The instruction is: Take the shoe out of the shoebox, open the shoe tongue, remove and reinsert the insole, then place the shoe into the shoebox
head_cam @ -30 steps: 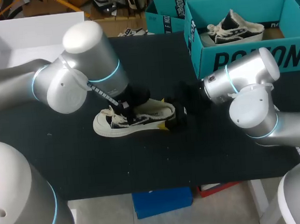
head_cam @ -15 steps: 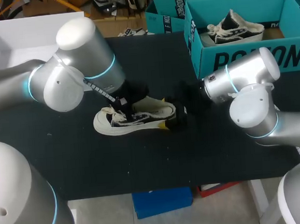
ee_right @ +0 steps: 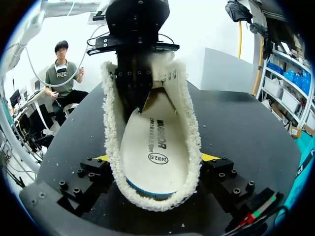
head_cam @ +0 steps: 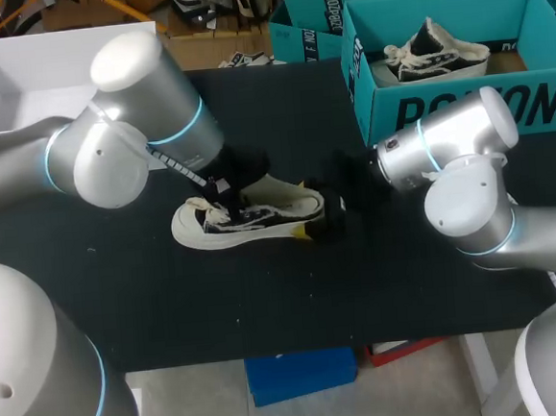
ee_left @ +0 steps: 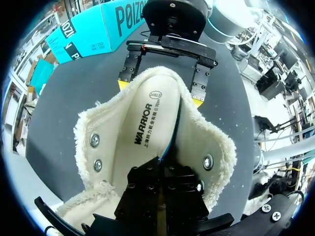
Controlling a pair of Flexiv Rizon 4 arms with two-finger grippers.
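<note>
One shoe [head_cam: 250, 218] in right hand [ee_right: 155, 158], one insole [ee_left: 147, 130] in left hand [ee_left: 162, 164].

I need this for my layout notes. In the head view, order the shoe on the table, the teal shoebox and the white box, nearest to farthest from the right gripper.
1. shoe on the table: at the right gripper.
2. teal shoebox: back right.
3. white box: far back left.
</note>
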